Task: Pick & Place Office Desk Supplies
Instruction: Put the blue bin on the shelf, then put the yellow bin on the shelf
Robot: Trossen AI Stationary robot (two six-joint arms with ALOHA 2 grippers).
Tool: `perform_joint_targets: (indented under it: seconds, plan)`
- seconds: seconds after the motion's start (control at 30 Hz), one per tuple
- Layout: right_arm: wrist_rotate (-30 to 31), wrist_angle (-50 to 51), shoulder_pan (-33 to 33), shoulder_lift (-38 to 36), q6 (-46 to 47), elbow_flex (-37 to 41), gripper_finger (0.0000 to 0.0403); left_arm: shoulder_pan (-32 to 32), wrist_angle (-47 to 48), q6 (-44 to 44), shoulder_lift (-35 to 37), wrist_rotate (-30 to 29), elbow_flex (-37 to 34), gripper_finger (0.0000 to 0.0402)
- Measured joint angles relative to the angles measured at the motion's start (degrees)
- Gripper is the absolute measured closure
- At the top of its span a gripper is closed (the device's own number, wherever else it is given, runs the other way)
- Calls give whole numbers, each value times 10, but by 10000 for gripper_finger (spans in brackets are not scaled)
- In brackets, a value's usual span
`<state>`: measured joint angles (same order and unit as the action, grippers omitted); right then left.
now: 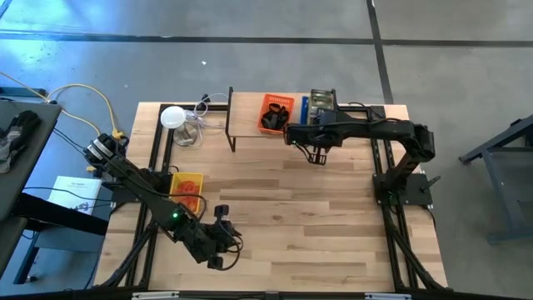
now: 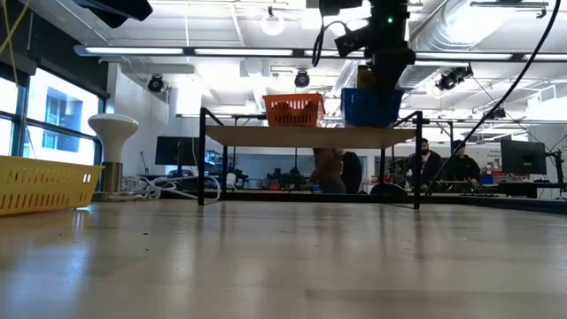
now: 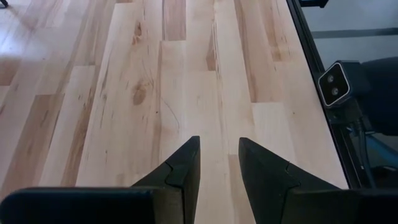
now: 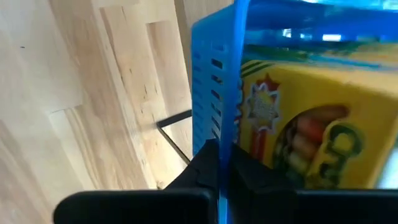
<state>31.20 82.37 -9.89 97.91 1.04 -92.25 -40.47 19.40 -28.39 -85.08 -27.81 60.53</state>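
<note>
Wooden table (image 1: 316, 217), right tool (image 4: 219, 163) clamped on blue tray (image 4: 214, 81) wall, left tool (image 3: 219, 168) fingers apart, empty.

Two dark jointed arms w/ matte black wedge fingers (image 3: 183, 171), green LED.

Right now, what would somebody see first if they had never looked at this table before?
Probably the right claw, shut on the wall of the blue tray up on the small raised shelf at the table's far edge, with a yellow crayon box inside. Next to it sits an orange tray, and the left claw hovers empty over bare wood near the front.
</note>
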Motion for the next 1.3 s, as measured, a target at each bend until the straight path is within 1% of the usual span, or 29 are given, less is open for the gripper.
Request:
perform_joint_targets:
  seconds: [0.2, 0.3, 0.4, 0.6, 0.73, 0.93, 1.13, 1.3]
  plan:
    - [-9, -2, 0, 0, 2, 2, 398, 0, 0, 5, 0, 0, 0, 297]
    - [-3, -3, 0, 0, 2, 2, 388, 0, -1, 5, 0, 0, 0, 297]
    - [6, -3, 1, 0, 4, 2, 369, 0, -1, 5, 0, 0, 0, 297]
    - [23, -3, 2, -1, 37, 2, 318, 0, -1, 5, 0, 0, 0, 297]
    - [29, -3, 8, -1, 39, 2, 286, 0, -1, 5, 0, 0, 0, 297]
    - [44, 4, 32, -6, 54, -3, 253, 0, 1, 6, 0, 0, 0, 297]
    - [66, 50, 60, -6, 85, -33, 245, 3, 6, 6, 0, -1, 0, 297]
    - [61, 75, 99, -7, 135, -53, 251, -21, 56, 3, 21, 11, 1, 297]
